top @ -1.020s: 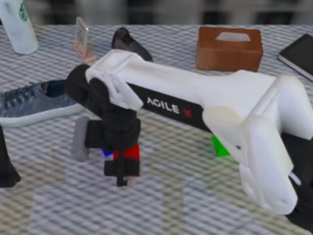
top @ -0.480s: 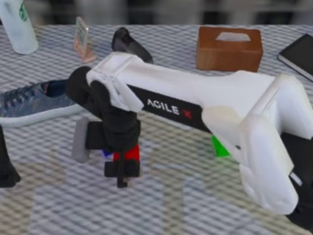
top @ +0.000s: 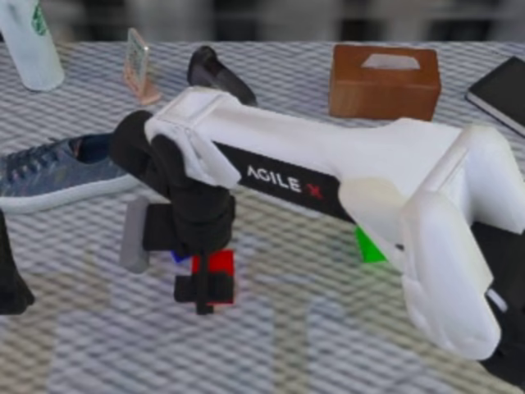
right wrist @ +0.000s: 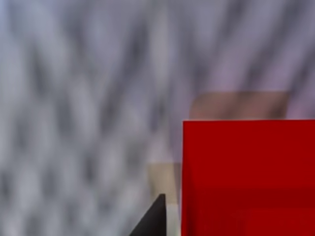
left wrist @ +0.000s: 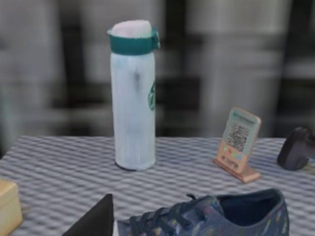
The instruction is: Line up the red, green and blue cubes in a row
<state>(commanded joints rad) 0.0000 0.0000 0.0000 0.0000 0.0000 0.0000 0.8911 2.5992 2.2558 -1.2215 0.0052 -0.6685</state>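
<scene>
The right gripper (top: 205, 289) stood at the red cube (top: 220, 264); whether its fingers gripped it could not be told. The blue cube (top: 177, 257) peeked out just left, the green cube (top: 369, 247) well right. The left arm (top: 10, 283) sat parked at the table's (top: 312, 345) left edge.

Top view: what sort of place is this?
Likely a rendered tabletop test scene with household clutter: a grey woven-patterned table holding a sneaker, a tissue box and a white bottle, background blurred.
</scene>
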